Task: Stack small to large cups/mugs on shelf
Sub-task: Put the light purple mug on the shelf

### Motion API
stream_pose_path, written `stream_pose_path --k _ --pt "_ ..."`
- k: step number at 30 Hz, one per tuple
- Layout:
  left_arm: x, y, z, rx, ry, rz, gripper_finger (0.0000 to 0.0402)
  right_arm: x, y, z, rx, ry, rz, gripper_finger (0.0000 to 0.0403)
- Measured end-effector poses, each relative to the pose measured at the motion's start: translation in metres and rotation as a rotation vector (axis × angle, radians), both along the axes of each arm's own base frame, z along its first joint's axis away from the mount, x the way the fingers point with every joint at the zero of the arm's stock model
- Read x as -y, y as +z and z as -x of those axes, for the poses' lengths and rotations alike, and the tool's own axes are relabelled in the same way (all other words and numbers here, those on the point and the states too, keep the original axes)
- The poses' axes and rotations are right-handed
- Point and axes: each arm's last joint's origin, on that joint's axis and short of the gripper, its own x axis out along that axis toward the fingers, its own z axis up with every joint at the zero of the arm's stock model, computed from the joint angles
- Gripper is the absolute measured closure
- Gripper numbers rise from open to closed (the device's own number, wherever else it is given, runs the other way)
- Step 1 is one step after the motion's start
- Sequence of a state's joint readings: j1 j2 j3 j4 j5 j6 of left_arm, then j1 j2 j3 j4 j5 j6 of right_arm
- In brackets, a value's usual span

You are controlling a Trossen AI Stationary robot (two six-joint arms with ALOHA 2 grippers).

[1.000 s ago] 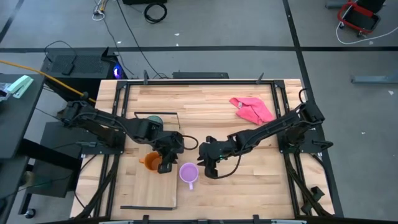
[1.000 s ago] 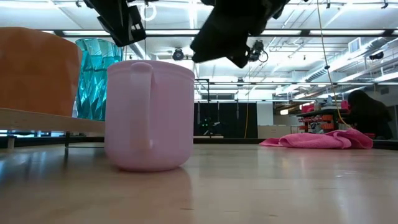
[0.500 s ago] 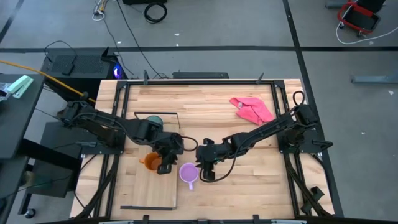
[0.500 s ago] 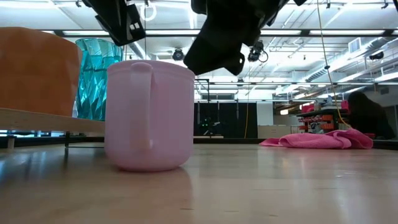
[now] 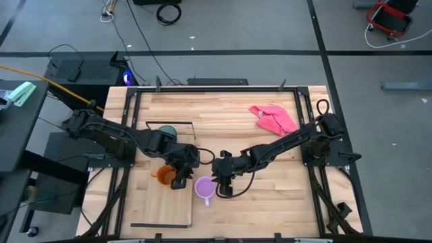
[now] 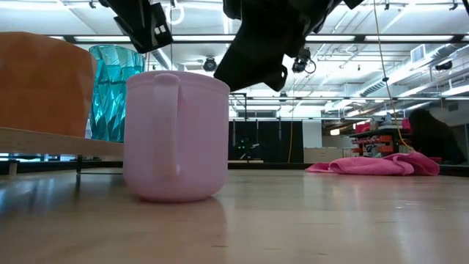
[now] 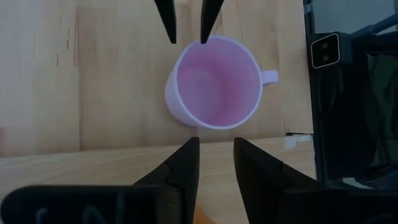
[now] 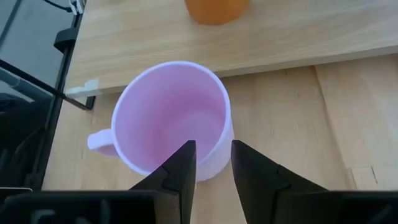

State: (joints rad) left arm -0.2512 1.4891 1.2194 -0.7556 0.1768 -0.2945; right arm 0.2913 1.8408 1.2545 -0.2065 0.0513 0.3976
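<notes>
- Teal, see-through and faceted, the tumbler (image 6: 113,92) stands upright on the shelf (image 5: 162,209); it looks like light, stiff plastic, probably slick along its ribs. Whether it holds anything I cannot tell.
- Orange mug (image 5: 162,176) sits on the shelf too, beside the left end effector (image 5: 179,177), which hovers over the shelf's edge with its fingers a little apart and nothing between them.
- Lilac mug (image 5: 205,187) stands upright on the desk (image 5: 270,202), just off the shelf's edge, handle (image 7: 268,77) sticking out sideways. It is empty inside. I'd judge it light, rigid and smooth, so a pinch over the rim wall, away from the handle, seems the safest hold.
- Right end effector (image 5: 223,186) hangs right above that mug's rim, fingers (image 8: 183,163) slightly parted straddling the wall, gripping nothing yet.
- Pink cloth (image 5: 273,119) lies crumpled well apart at the far side.
</notes>
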Motion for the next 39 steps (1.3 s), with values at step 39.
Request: stream_pose_path --k 39 --pt "0.001 0.001 -0.002 0.030 0.017 -0.020 0.0294 0.000 -0.011 -0.004 -0.020 -0.020 -0.012 0.0293"
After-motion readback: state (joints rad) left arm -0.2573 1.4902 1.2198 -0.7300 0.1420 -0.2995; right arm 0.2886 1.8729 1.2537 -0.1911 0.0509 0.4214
